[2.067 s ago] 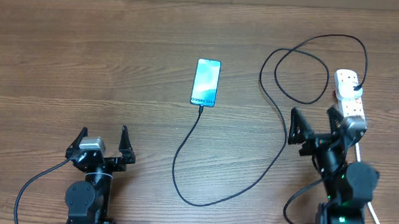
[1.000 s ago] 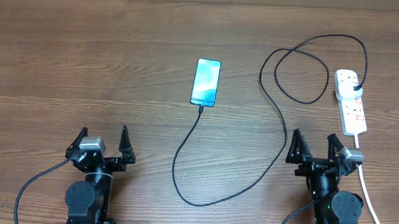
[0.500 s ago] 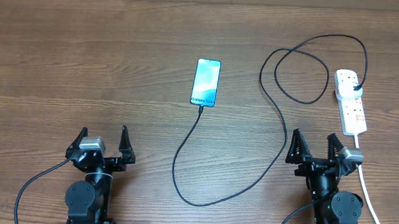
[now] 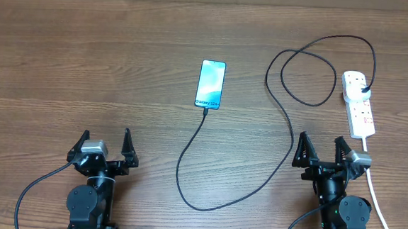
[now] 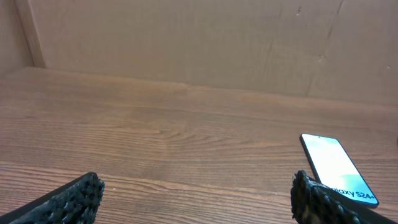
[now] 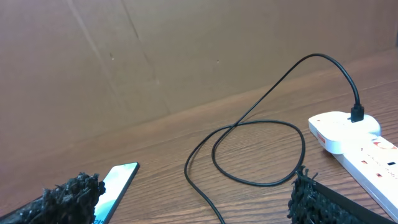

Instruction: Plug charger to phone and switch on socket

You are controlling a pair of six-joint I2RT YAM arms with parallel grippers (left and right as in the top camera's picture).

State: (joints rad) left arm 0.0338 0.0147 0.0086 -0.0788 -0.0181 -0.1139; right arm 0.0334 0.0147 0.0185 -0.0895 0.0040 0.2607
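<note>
Overhead view: the phone (image 4: 211, 84) lies flat on the wooden table (image 4: 87, 50), a little above the middle of the frame, with its blue screen up. The charger (image 4: 179, 164) has its small tip at the phone's lower end, touching it. The thin black cable runs down, curves along the bottom of the frame, then climbs on the right side. It makes a big loop at the upper right and ends in a black plug sitting in the top hole of the socket (image 4: 359, 103). The white socket lies at the right edge. I cannot tell if its switch is on.

The left claw (image 4: 105, 134) is at the lower left, spread wide and holding nothing. The right claw (image 4: 321, 139) is at the lower right, just below the socket, also spread wide and holding nothing. Both are apart from the phone and the cable.

In the right wrist view, the plug (image 6: 356, 113) stands up from the socket's end.
</note>
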